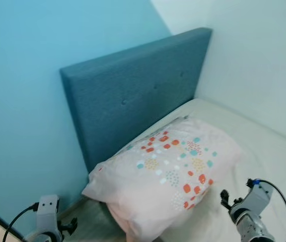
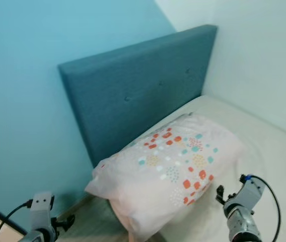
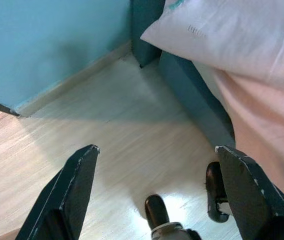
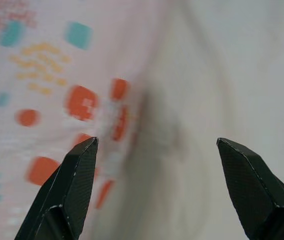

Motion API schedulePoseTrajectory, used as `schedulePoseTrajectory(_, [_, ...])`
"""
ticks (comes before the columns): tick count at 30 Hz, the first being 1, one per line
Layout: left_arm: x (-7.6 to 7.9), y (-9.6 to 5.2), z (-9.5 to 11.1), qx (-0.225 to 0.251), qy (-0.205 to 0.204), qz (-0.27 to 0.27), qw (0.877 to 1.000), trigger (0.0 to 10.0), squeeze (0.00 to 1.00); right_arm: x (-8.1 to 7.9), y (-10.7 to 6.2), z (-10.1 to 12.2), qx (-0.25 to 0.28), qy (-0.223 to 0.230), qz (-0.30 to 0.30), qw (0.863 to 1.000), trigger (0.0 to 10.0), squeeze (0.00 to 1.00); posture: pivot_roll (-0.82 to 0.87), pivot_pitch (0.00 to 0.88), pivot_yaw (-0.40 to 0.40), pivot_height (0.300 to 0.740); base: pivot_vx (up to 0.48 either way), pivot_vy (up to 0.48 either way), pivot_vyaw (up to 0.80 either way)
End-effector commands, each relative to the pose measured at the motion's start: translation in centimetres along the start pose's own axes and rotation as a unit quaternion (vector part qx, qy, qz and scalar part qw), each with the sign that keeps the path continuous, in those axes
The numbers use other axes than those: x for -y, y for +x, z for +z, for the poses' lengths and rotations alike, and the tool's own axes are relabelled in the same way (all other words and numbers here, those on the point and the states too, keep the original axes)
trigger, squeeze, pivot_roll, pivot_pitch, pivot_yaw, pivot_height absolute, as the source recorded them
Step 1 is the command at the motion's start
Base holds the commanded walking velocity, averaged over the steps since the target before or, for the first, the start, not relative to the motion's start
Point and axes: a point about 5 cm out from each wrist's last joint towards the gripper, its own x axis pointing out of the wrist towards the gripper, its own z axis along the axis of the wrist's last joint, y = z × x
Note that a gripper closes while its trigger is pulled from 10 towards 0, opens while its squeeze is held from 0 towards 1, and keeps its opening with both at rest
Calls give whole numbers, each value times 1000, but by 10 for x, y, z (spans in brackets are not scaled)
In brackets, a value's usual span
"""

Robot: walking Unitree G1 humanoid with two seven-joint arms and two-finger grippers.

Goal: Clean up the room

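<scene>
The right pincer [image 4: 154, 150] hangs wide and empty over the bed [image 1: 264, 146], just beside the pillow [image 1: 168, 171], which lies to its left, long axis slanting toward the headboard [image 1: 133, 96]. The left pincer [image 3: 157, 160], also wide, hangs over the floor [image 3: 107, 135], farther off.

Head pair looks down at pillow [image 1: 170, 169] — wrists close, sharing it.
</scene>
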Motion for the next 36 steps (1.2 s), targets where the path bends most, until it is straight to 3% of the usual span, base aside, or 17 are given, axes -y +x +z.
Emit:
schedulePoseTrajectory(1, [-5,-5,-19,-48,-1,24,999,10000,0,-22,3,2,6,-17,45,999,10000,0,53,31,-11,740,0,0,0])
schedulePoseTrajectory(6, [0,-5,-26,-63,-9,31,997,10000,0,-29,4,2,7,-27,60,998,10000,0,53,30,-14,740,0,142,0])
schedulePoseTrajectory(12, [21,-3,-34,-76,-8,31,997,10000,0,-35,4,3,13,-32,76,997,10000,0,45,28,-16,740,-41,281,0])
schedulePoseTrajectory(15, [42,-1,-37,-82,5,22,996,10000,0,-35,4,6,19,-30,80,996,10000,0,44,26,-16,740,0,0,0])
schedulePoseTrajectory(19, [57,2,-35,-86,12,16,996,10000,0,-39,4,8,27,-27,84,996,10000,0,47,24,-15,740,0,0,0])
schedulePoseTrajectory(36, [61,3,-34,-82,17,14,996,10000,0,-38,5,20,51,-10,86,995,10000,0,40,24,-17,740,0,0,0])
